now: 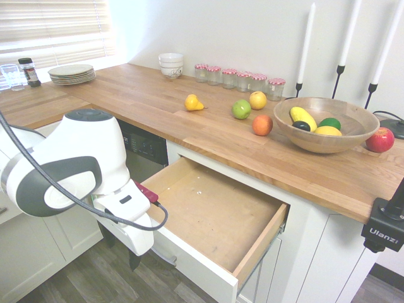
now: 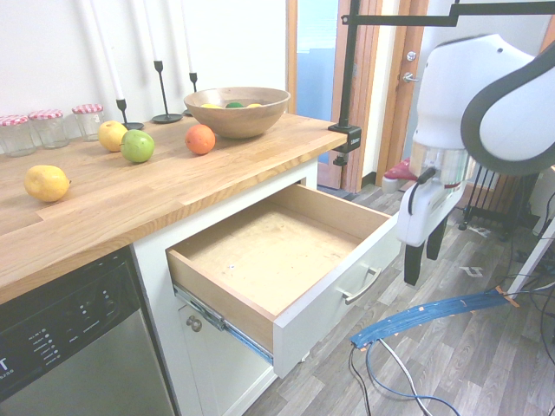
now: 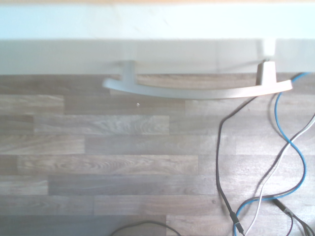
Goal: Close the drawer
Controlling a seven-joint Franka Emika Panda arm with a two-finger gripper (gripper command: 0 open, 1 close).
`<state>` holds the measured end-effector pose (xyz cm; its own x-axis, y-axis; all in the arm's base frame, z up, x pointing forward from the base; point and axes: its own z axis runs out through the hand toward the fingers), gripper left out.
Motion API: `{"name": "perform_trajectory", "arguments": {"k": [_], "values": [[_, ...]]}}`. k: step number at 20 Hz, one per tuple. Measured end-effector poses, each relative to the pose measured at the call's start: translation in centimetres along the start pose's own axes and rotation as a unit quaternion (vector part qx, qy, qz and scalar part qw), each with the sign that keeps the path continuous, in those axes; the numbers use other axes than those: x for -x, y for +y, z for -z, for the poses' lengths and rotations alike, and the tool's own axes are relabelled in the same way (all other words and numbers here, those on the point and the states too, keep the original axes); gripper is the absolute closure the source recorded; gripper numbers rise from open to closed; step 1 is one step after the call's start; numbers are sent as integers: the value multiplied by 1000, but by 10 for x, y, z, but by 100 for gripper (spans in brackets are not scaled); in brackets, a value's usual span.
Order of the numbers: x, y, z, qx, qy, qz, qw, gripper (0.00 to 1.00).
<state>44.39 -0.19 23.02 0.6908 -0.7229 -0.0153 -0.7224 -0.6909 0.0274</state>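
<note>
The drawer [image 1: 214, 211] stands pulled far out from under the wooden counter, and its plywood bottom [image 2: 260, 251] is bare. Its white front [image 2: 334, 303] carries a slim silver bar handle [image 2: 360, 286]. My gripper [image 2: 425, 260] hangs just outside that front, fingers pointing down at the floor, open with nothing between them. From the first exterior view my gripper [image 1: 121, 249] covers most of the front near its left end. The wrist view looks down on the handle [image 3: 197, 91] and the front's top edge [image 3: 147, 39], very close.
The counter [image 1: 189, 126] holds loose fruit, a wooden fruit bowl [image 1: 325, 123], jars [image 1: 240, 79], candlesticks, stacked bowls and plates [image 1: 71, 72]. A dishwasher [image 2: 78, 347] sits beside the drawer. Cables [image 3: 290, 142] and a blue strip [image 2: 434, 312] lie on the wood floor.
</note>
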Motion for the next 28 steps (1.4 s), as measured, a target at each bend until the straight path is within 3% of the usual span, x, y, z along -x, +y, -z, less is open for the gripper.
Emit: {"name": "perform_trajectory", "arguments": {"k": [14, 15, 28], "values": [[-27, -33, -103, 29, -14, 0, 999, 0], [-28, -34, -106, 29, -15, -2, 999, 100], [-34, -37, -110, -3, 3, -5, 1000, 100]]}}
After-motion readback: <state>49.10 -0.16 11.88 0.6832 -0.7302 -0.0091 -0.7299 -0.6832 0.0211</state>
